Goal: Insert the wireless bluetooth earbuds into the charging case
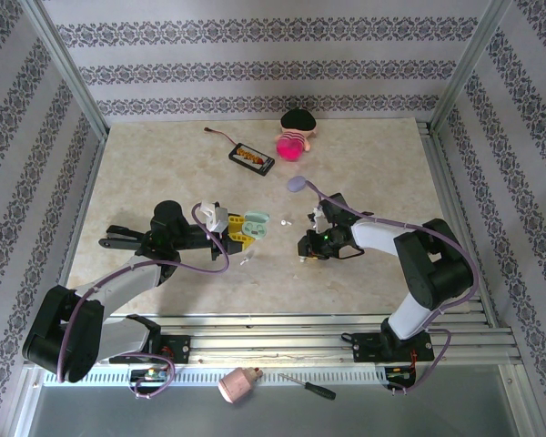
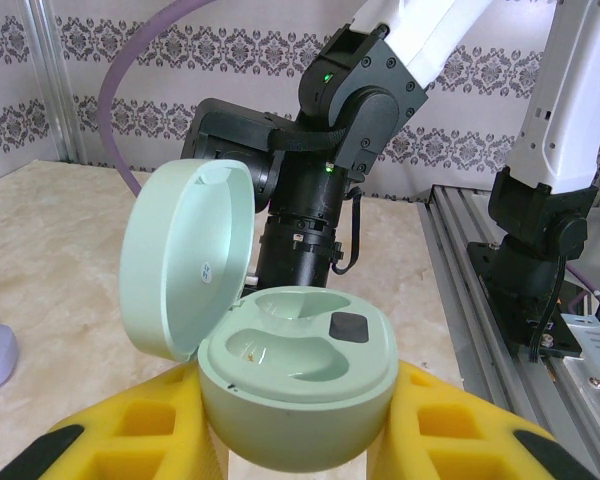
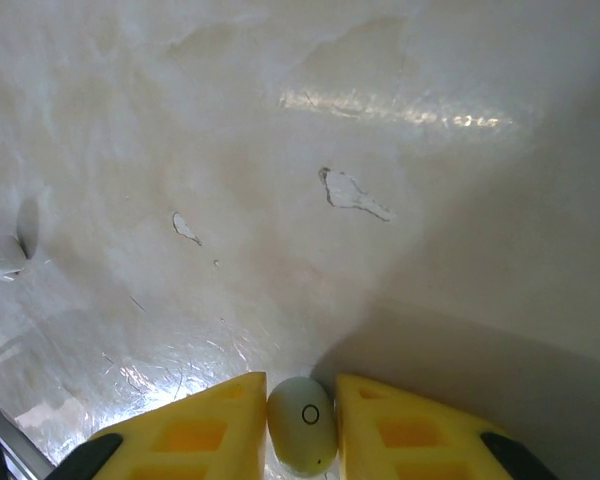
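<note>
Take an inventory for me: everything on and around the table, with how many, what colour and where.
charging case: one, mint green, lid open, held in the left gripper
mint earbud: one, mint green, between the right gripper's fingers
white piece: one, white, on the table between the grippers
lavender case: one, lavender, mid-table
black rectangular item: one, black, far centre
doll: one, pink with a black hat, far centre
cable: one, red, far edge
pink object: one, near ledge
screwdriver: one, black handle, near ledge
table: one, beige marble
left gripper: yellow fingers, shut on the case
right gripper: yellow fingers, part open around the earbud
</note>
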### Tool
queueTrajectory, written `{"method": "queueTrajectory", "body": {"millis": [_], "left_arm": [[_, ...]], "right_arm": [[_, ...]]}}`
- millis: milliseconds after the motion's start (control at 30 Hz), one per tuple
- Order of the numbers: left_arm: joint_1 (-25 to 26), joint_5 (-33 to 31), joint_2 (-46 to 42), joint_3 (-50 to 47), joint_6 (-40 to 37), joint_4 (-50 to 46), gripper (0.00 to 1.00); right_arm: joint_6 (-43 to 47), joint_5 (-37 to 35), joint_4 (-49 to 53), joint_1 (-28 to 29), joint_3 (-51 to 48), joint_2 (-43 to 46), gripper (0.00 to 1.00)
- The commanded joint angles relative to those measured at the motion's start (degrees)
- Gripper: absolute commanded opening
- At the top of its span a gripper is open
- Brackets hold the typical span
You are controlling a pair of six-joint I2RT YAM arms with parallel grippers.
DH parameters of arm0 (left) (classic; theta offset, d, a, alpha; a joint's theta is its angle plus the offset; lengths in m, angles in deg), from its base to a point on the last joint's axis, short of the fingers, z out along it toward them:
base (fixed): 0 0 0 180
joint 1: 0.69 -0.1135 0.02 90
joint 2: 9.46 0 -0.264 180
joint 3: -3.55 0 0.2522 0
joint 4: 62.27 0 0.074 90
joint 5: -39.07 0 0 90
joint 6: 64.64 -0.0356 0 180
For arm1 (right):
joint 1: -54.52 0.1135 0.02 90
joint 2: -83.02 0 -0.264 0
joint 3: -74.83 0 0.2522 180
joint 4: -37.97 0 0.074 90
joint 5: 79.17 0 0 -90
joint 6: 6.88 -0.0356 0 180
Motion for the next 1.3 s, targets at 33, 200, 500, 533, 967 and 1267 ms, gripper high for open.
{"method": "queueTrajectory", "body": {"millis": [33,200,500,533,967,1267], "left_arm": [[-0.7,0.9,0.0,-0.1,-0.3,1.3,0.28],[-0.6,0.7,0.3,-0.1,-0.4,1.5,0.28],[-0.6,0.0,0.9,-0.4,-0.9,1.9,0.28],[-0.6,0.0,1.1,-0.4,-0.9,2.0,0.28],[-0.6,-2.3,1.9,-1.4,-0.8,4.0,0.28],[-0.7,-8.0,6.2,-2.6,0.6,11.4,0.28]], "right_arm": [[1.0,-0.5,0.4,1.1,-0.3,0.5,0.19],[0.6,-6.4,2.4,2.0,-0.1,5.0,0.19],[-11.7,-37.0,10.1,11.7,2.4,12.3,0.15],[-13.1,-40.1,12.0,13.1,3.4,11.9,0.13],[-21.0,-56.8,23.4,21.1,12.0,7.5,0.1],[-18.3,-60.4,22.2,23.9,15.1,13.4,0.09]]}}
